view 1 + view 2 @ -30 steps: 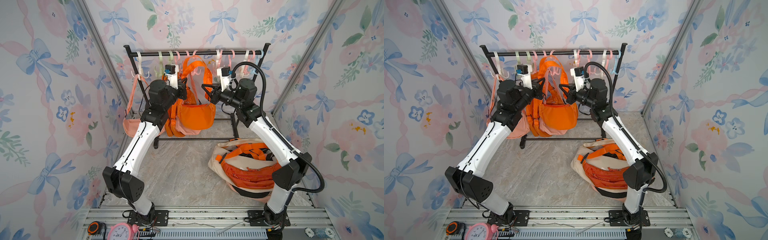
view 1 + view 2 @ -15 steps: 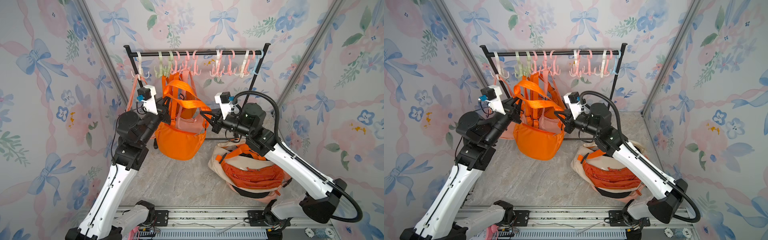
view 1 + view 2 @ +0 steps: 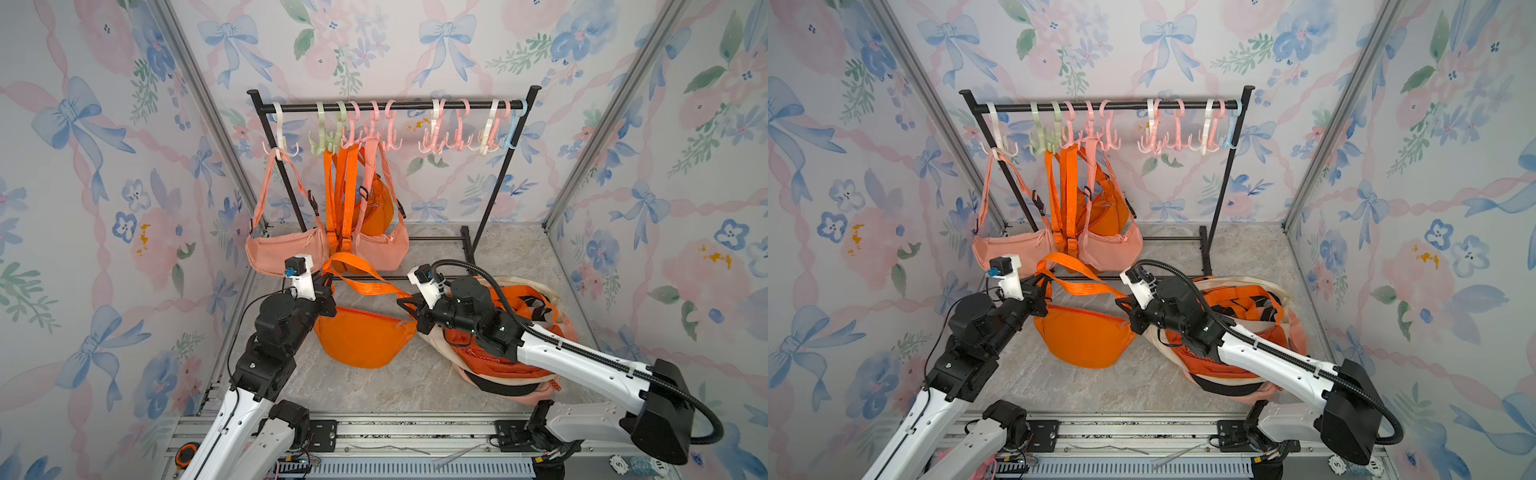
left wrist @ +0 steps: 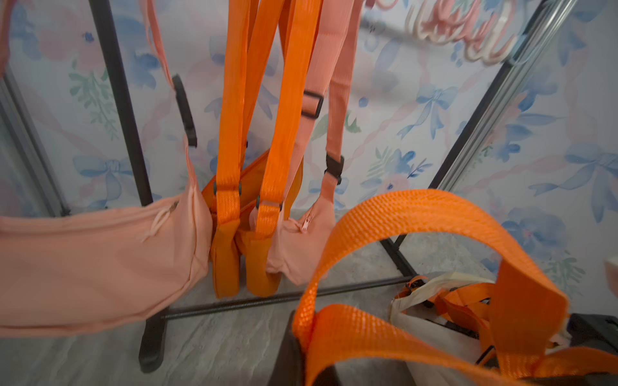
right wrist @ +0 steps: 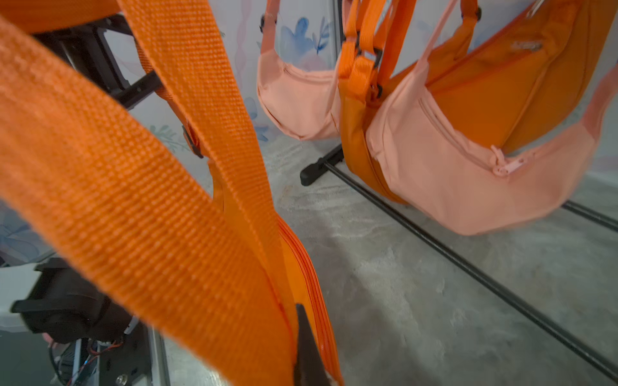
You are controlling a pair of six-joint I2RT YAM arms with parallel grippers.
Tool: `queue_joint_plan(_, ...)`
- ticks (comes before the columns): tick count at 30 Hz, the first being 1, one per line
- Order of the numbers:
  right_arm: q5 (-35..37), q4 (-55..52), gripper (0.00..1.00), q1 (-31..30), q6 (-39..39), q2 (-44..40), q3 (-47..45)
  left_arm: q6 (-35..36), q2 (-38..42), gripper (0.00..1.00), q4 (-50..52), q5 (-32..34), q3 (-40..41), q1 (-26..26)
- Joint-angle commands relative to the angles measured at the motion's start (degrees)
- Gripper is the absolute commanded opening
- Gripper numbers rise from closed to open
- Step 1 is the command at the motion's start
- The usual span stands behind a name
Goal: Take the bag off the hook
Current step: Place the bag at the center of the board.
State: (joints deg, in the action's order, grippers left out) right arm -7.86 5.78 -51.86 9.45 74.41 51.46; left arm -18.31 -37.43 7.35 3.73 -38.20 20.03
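Sagging between left end effector (image 3: 329, 291) and right end effector (image 3: 409, 306) (unhooked): orange bag (image 3: 365, 337)

**Both top views:** high vantage above the front edge of the floor (image 3: 374, 386), angled down toward the garment rack (image 3: 390, 107) at the back wall; they share nearly the whole scene.

**Left wrist view:** low, close behind the orange strap (image 4: 418, 214), facing the rack's hanging bags (image 4: 83, 260).

**Right wrist view:** closer still to that strap (image 5: 133, 187), facing the same bags (image 5: 468, 167) from the opposite side.
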Motion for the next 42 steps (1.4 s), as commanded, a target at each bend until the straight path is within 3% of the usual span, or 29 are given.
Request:
queue_joint_plan(1,2.35,5.64,0.0,-0.33,1.92,2.54,-1.36,-4.49,-0.85,0.0,-1.93,4.95,4.21,0.54)
queue_joint_plan(4,1.6,5.73,0.0,-1.0,1.75,3.91,-0.86,-5.54,0.16,0.0,-2.16,6.61,4.45,1.45)
queue_joint_plan(7,1.57,3.99,0.0,-2.79,0.3,2.48,0.18,-3.6,6.79,0.0,-0.39,9.77,3.05,3.7)
queue_joint_plan(13,2.44,0.41,0.0,-8.6,-1.84,-6.22,1.6,1.36,19.83,0.0,3.42,5.2,-2.07,4.67)
queue_joint_plan(20,6.43,-2.71,0.0,-12.42,-2.43,-10.22,0.53,3.5,22.71,0.0,11.05,5.79,-4.66,4.58)
queue_joint_plan(23,9.67,-3.64,0.0,-11.92,-2.45,-7.67,1.05,1.57,19.68,0.0,11.58,6.3,-2.36,4.58)
queue_joint_plan(30,8.37,-8.17,0.0,-6.84,-0.97,5.26,9.3,-0.05,8.17,0.0,10.01,11.42,-1.75,4.52)
queue_joint_plan(42,2.36,-11.94,0.0,4.64,0.09,28.35,23.38,-5.93,-17.36,0.0,-4.75,15.62,1.98,2.83)
